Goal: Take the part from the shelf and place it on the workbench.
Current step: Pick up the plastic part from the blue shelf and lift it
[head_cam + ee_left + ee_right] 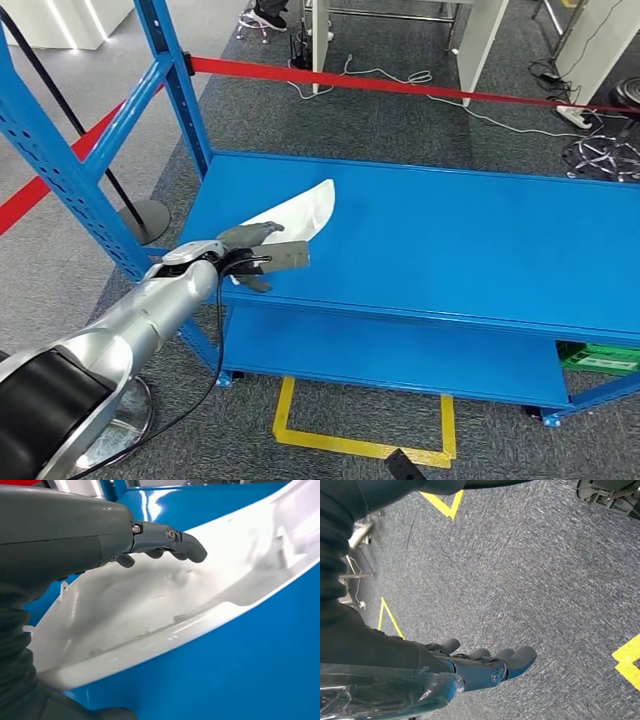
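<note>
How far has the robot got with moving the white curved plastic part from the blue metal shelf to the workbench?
Done: the left hand has reached the white curved plastic part. In hand: its fingers hover over the part, which lies on the blue metal shelf; no firm grip shows. The right hand hangs over grey carpet. Left: gripping, lifting, carrying and placing.

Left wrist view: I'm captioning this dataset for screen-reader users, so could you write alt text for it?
A long, curved white part lies on a glossy blue shelf surface, its hollow inner side facing the camera. The left robot hand reaches over it from the picture's left edge, dark fingers stretched above the part; whether they touch it cannot be told.
</note>
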Motion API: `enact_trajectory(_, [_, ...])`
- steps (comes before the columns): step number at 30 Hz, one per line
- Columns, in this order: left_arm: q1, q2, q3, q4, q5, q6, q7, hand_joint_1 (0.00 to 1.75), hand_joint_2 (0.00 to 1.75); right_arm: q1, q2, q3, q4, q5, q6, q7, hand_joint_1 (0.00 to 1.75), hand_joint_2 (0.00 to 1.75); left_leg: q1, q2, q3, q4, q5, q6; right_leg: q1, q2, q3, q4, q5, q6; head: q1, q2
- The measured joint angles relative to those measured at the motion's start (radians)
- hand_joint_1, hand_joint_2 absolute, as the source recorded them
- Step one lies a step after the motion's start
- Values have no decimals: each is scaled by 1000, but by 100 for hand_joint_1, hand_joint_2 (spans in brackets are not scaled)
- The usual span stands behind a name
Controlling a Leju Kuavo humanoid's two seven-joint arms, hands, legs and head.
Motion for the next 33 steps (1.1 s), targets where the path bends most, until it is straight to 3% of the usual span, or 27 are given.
enact_trajectory(15, [4, 15, -4, 24, -31, 26, 31, 0, 175, 3, 0, 0, 0, -15, 0, 0, 0, 175, 0, 0, 0, 0, 0, 0, 0, 0, 0, 0, 0, 0, 0, 0])
enact_trajectory(16, [4, 15, -4, 25, -33, 32, 31, 13, 175, 3, 0, 0, 0, -15, 0, 0, 0, 175, 0, 0, 0, 0, 0, 0, 0, 0, 0, 0, 0, 0, 0, 0])
enact_trajectory(19, [5, 15, -4, 26, -40, 52, 29, 141, 175, 4, 0, 0, 0, -15, 0, -1, 0, 175, 0, 0, 0, 0, 0, 0, 0, 0, 0, 0, 0, 0, 0, 0])
enact_trajectory(20, [5, 14, -4, 26, -41, 59, 26, 171, 175, 4, 0, 0, 0, -15, 0, -2, 0, 175, 0, 0, 0, 0, 0, 0, 0, 0, 0, 0, 0, 0, 0, 0])
enact_trajectory(33, [7, 14, 3, 26, -54, 104, -23, 175, 175, 6, 0, 0, 0, -16, 1, -6, 0, 175, 0, 0, 0, 0, 0, 0, 0, 0, 0, 0, 0, 0, 0, 0])
